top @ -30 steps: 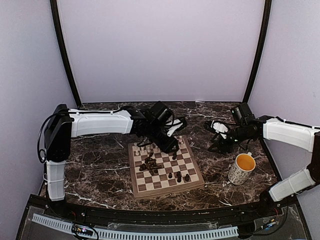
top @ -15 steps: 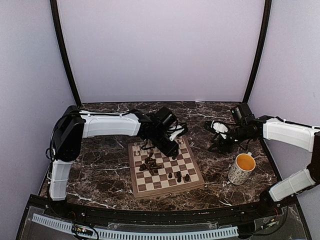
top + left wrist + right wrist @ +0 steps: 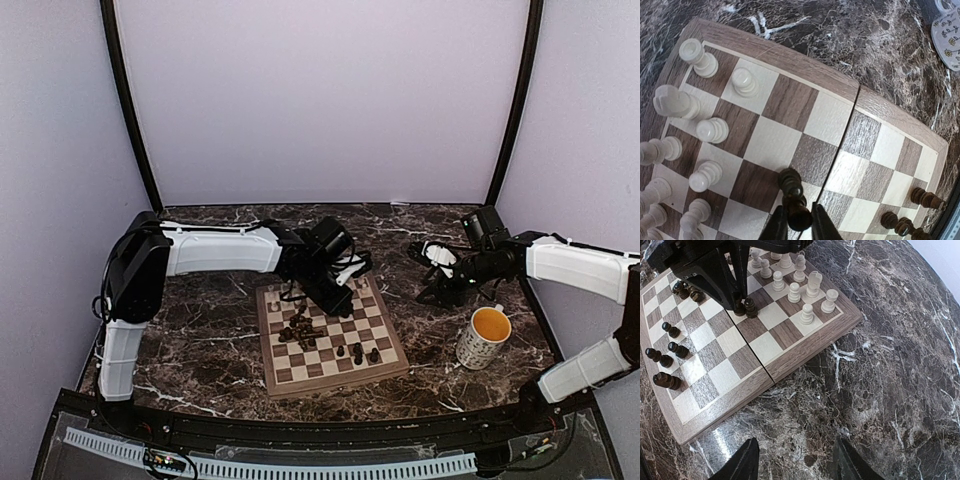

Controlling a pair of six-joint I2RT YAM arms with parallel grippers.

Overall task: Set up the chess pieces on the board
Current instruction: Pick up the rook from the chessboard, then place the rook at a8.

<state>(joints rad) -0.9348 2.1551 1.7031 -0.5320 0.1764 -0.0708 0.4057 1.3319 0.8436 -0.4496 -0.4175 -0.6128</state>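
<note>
The board (image 3: 375,320) lies mid-table. Cream chess pieces (image 3: 712,130) stand along its far-left squares (image 3: 800,290). Dark chess pieces lie heaped near the middle (image 3: 300,332), and a few more stand toward the near right (image 3: 355,352). My left gripper (image 3: 335,295) reaches down over the board's centre seam. Its jaws (image 3: 794,220) press both sides of a dark piece (image 3: 799,216), with a second dark piece (image 3: 790,182) right beside it. My right gripper (image 3: 795,450) hangs open over bare marble to the right of the board (image 3: 720,375), holding nothing.
A speckled mug (image 3: 485,338) with a yellow inside stands right of the board, near my right arm. The marble tabletop (image 3: 200,340) is edged by purple walls at the back and sides.
My left gripper has narrowed its jaws around the dark piece and moved slightly down over the board. The right arm has not moved.
</note>
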